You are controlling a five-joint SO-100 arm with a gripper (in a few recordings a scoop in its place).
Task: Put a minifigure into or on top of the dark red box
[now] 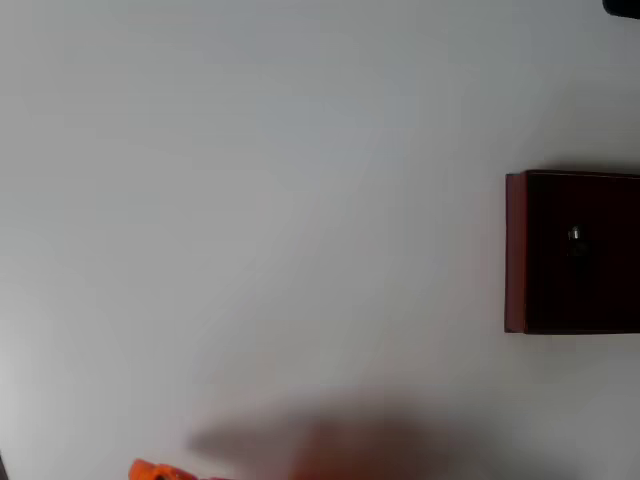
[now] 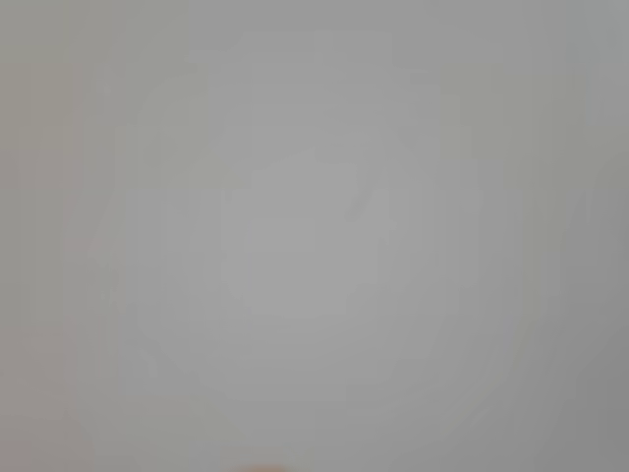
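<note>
The dark red box (image 1: 515,250) lies at the right edge of the overhead view, cut off by the frame, its inside near-black. Within that dark inside sits the minifigure (image 1: 575,238), a tiny dark shape marked by a small pale greyish spot. Far from the box, at the bottom left edge of the overhead view, an orange tip of my gripper (image 1: 150,470) pokes into the picture; its fingers are cut off, so their state is unclear. The wrist view is a blurred pale grey surface with a faint orange trace at its bottom edge.
The white table (image 1: 280,200) spreads wide between the gripper and the box. A soft blurred shadow (image 1: 330,445) lies along the bottom edge. A small dark object (image 1: 625,6) shows at the top right corner.
</note>
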